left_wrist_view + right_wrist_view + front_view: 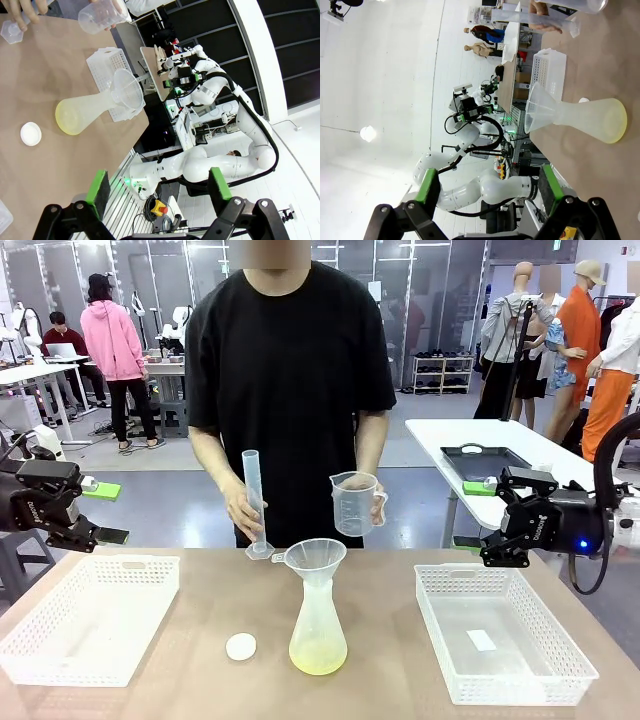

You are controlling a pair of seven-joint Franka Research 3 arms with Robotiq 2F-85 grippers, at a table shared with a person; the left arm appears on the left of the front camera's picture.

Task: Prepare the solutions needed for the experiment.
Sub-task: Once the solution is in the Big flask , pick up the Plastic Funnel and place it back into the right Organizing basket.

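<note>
The solutions (pixel 318 658) lie in the flask (pixel 318 608) at the middle of the desk (pixel 200 680), with a funnel (pixel 315 558) on top, probably for pouring, while the left end effector (pixel 103 512) and the right end effector (pixel 475 515) hang at the sides with fingers apart.

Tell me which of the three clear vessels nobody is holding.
The conical flask with the funnel in its neck, standing mid-table with pale yellow liquid in its base. The graduated cylinder and measuring jug are held by the person.
</note>
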